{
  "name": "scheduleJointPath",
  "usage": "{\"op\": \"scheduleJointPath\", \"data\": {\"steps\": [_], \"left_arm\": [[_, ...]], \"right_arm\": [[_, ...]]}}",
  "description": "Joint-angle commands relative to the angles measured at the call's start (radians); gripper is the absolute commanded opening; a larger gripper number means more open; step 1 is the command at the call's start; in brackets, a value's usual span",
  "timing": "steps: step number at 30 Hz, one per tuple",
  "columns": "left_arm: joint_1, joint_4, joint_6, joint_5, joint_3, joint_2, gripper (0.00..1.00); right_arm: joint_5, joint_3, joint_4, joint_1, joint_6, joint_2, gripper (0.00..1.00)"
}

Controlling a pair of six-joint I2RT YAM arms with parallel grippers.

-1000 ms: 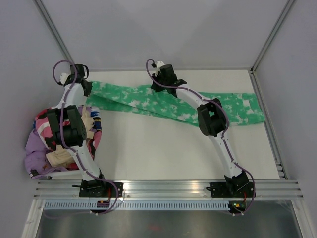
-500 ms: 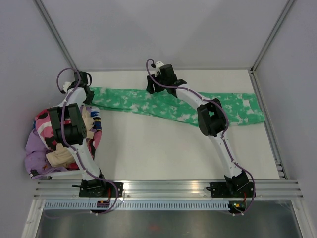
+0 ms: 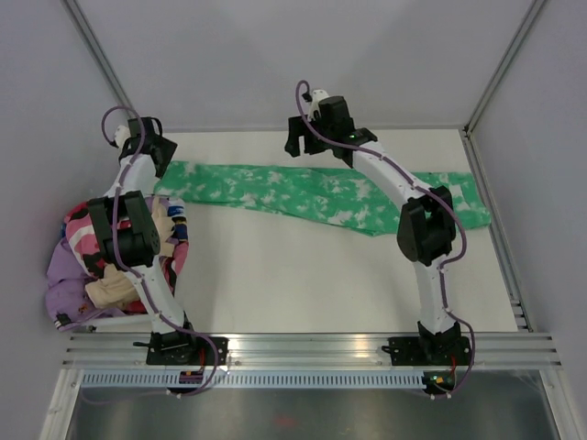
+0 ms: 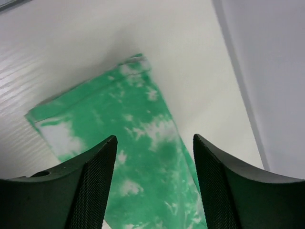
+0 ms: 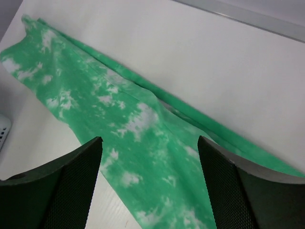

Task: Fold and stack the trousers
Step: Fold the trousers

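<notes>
Trousers (image 3: pixel 303 192) lie flat on the white desk (image 3: pixel 303 284) as one long band, the long axis running left to right across the far half and dipping a little toward the right. They are bright green with white mottling, narrower at the left end and wider at the right, where the cloth reaches close to the desk's right edge. The left jaws hang over the narrow left end. The right jaws hang near the far edge of the band about midway along it, over bare desk. A pile of clothes (image 3: pixel 101 266) – pink, purple and cream – sits at the left side of the desk, near the left end of the trousers.

From the left wrist, the trousers (image 4: pixel 119 129) show a squared-off end with a stitched hem, pointing away from the camera. The cloth runs back between the two dark fingers (image 4: pixel 90 186). The left jaws stand apart with nothing between them.

From the right wrist, the trousers (image 5: pixel 119 119) cross the picture on a slant from upper left to lower right. A narrow strip of a second layer shows along the far edge – the same green, less mottled. The right jaws stand wide apart, gripping nothing.
</notes>
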Motion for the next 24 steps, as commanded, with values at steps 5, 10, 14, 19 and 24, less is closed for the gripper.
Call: {"op": "scheduleJointPath", "data": {"steps": [5, 10, 14, 19, 24], "left_arm": [[-0.169, 0.202, 0.293, 0.234, 0.077, -0.063, 0.71], [-0.304, 0.173, 0.312, 0.250, 0.109, -0.021, 0.69], [-0.352, 0.201, 0.306, 0.276, -0.001, -0.032, 0.63], [-0.372, 0.135, 0.407, 0.323, -0.037, 0.017, 0.60], [-0.407, 0.083, 0.442, 0.293, -0.072, 0.019, 0.58]], "right_arm": [[0.095, -0.438, 0.017, -0.222, 0.205, -0.241, 0.83], [0.147, -0.497, 0.077, -0.230, 0.138, -0.240, 0.83], [0.115, -0.477, 0.103, -0.228, 0.125, -0.165, 0.77], [0.107, -0.420, 0.131, -0.227, 0.096, -0.080, 0.74], [0.168, -0.365, 0.105, -0.210, 0.032, 0.000, 0.72]]}}
